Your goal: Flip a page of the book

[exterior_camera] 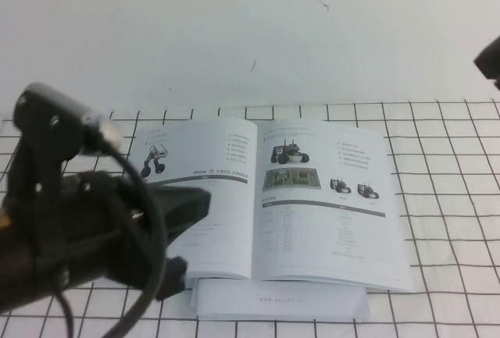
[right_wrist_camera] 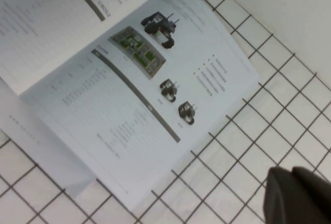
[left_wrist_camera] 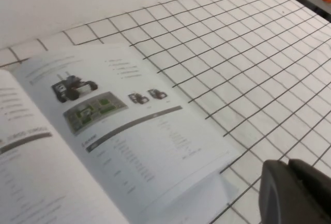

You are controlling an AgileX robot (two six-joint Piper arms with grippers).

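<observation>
The book point(exterior_camera: 273, 201) lies open and flat on the counter point(exterior_camera: 437, 166), a white surface ruled with a black grid, roughly in the middle of the high view. Its right-hand leaf is the page point(exterior_camera: 328, 205), printed with a black 4-wheeled rover at the top, a green photo under it, 2 small vehicle photos to the side, a grey bar and a fine table beneath. The page rests flat against the leaves below it, and nothing touches it. The left-hand leaf point(exterior_camera: 215, 190) shows another small vehicle and a grey header bar. A plain white booklet point(exterior_camera: 281, 300) with 1 faint line of text sticks out from under the near edge of the book.

The left gripper point(left_wrist_camera: 297, 193) shows as a dark mass at the near left of the high view, overlapping the book's left leaf there; it hangs in the air well above the counter. I cannot tell how its jaws stand. The right gripper point(right_wrist_camera: 300, 195) hovers over the grid beside the page's outer edge, apart from the paper; its jaws cannot be made out either.
</observation>
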